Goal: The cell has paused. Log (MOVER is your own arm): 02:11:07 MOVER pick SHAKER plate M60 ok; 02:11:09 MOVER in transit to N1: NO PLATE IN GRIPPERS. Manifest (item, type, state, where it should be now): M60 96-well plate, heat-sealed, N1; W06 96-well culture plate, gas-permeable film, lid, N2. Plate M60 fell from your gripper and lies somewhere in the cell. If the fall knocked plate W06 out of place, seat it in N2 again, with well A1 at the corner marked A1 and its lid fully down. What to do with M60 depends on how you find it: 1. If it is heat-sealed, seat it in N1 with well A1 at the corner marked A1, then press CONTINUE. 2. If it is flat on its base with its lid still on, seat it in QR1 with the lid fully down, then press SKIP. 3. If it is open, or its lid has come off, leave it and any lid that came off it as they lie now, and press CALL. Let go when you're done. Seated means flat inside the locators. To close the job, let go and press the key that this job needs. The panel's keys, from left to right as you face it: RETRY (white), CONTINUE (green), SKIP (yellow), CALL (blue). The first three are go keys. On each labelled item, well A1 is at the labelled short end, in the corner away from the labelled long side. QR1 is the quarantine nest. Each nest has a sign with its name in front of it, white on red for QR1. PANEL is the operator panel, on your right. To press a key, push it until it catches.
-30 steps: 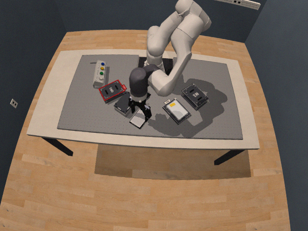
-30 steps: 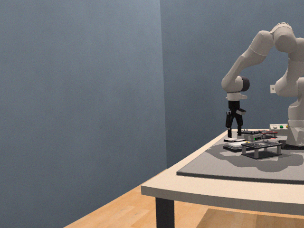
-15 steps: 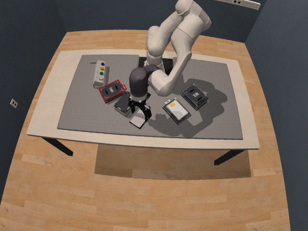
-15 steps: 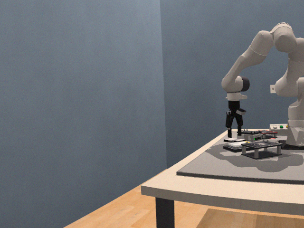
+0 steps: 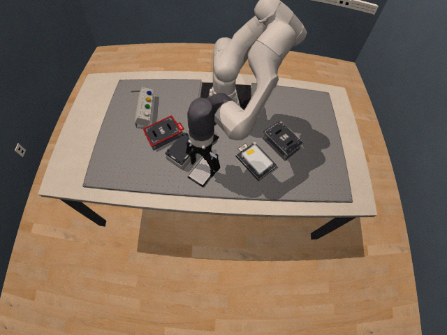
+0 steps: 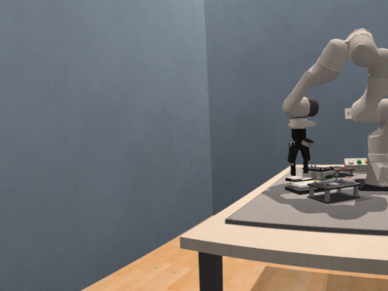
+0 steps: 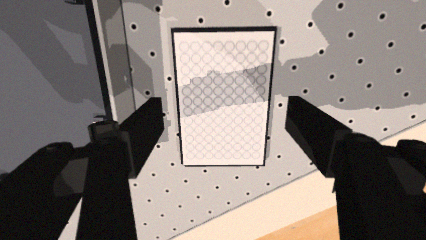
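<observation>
Plate M60 [image 5: 199, 175] lies flat on the grey mat near its front edge, beside the shaker [image 5: 177, 151]. In the wrist view the plate [image 7: 223, 96] shows a smooth white film with the wells faint beneath it, and no lid. My gripper [image 5: 204, 165] is open and hangs just above the plate. Its fingers stand outside the plate's two long sides and do not touch it. In the side view the fingertips [image 6: 299, 171] are a little above the plate [image 6: 299, 179]. Plate W06 [image 5: 256, 160], with a yellow label, lies in nest N2. Nest N1 [image 5: 280, 141] holds nothing.
The red-framed nest QR1 [image 5: 162, 130] stands behind the shaker. The key panel [image 5: 144, 106] lies at the back left of the mat. The mat's front edge and the table's pale rim run close below the plate in the wrist view.
</observation>
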### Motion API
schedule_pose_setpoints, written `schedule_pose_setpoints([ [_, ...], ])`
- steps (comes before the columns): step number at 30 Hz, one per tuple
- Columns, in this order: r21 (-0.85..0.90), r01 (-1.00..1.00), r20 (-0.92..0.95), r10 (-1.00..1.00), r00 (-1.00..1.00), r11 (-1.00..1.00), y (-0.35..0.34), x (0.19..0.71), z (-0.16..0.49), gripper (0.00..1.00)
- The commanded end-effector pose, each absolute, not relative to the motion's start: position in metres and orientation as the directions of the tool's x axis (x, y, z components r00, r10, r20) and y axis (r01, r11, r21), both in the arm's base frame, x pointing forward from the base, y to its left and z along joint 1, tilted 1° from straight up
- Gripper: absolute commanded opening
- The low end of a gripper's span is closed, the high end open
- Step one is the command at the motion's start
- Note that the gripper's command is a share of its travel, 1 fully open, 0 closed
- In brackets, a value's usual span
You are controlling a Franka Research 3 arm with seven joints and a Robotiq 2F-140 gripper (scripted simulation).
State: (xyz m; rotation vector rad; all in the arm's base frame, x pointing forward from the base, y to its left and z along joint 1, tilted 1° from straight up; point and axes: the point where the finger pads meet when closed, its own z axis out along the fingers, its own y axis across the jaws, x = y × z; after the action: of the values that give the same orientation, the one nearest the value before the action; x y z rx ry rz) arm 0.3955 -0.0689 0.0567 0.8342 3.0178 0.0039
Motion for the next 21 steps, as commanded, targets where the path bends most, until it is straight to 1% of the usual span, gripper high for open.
schedule_pose_setpoints([
  [1, 0.006, 0.512, -0.010, 0.512, -0.859, 0.859, -0.0693, 0.3952, 0.0564, 0.70],
  [21, 0.006, 0.512, -0.010, 0.512, -0.859, 0.859, -0.0693, 0.3953, 0.0548, 0.70],
])
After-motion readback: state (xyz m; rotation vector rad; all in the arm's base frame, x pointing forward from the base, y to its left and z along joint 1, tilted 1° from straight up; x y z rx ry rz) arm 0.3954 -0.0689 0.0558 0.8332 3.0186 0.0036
